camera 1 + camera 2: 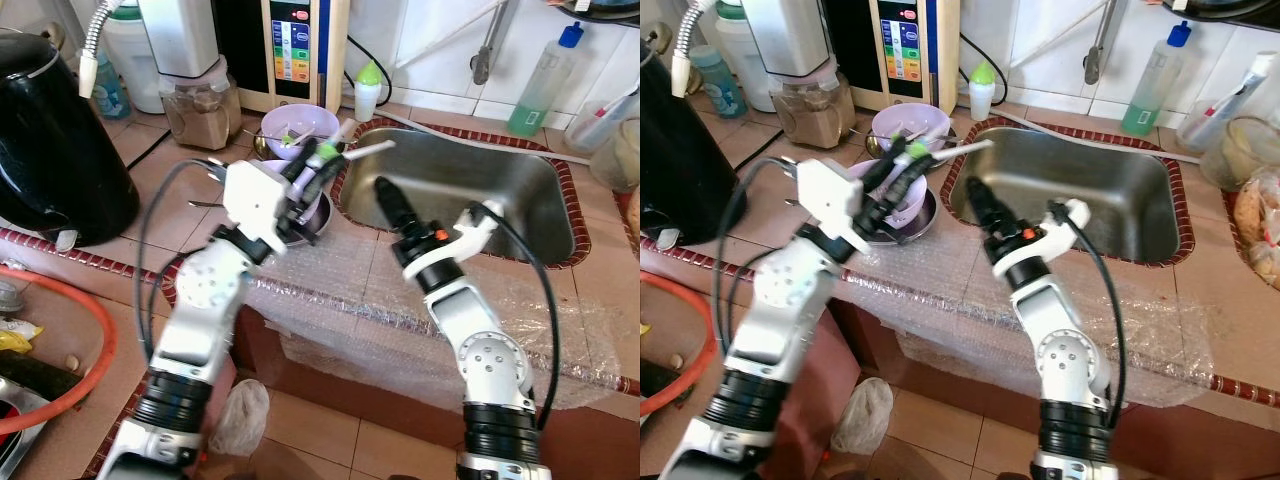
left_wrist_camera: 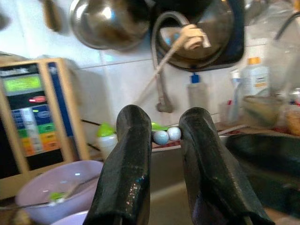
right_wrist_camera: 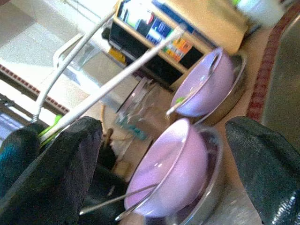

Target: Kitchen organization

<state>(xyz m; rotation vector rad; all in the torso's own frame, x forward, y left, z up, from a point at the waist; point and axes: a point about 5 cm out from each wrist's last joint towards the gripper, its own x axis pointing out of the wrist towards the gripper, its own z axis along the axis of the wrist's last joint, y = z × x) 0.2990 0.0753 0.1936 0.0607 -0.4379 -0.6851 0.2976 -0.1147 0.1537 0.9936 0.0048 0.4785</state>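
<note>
Your left gripper [image 1: 318, 163] hides much of what it carries: its two black fingers [image 2: 129, 178] are pinched on a green-handled utensil [image 1: 325, 152] with a long white stick poking out toward the sink [image 1: 545, 205], and you cannot tell what kind of utensil it is, since the wrist view shows just two small pale balls and a sliver of green between the fingertips. That gripper hangs just above the near purple bowl [image 1: 316, 208], which sits in a metal dish whose front rim is covered by the arm. The far purple bowl [image 1: 300, 125] stands behind it with a fork or spoon resting inside, also partly blocked. Your right gripper [image 1: 385, 196] is over the sink's left side, near its rim; its fingers [image 3: 56, 164] are spread wide apart with nothing between them, and its wrist view looks across at both bowls. The sink basin gives you open room to the right. The counter's front edge is draped with bubble wrap [image 1: 340, 310], which sags over the edge. A black kettle [image 1: 55, 140] crowds the left side, cut off by the frame, and a jar of brown powder [image 1: 200, 108] stands behind the bowls.
</note>
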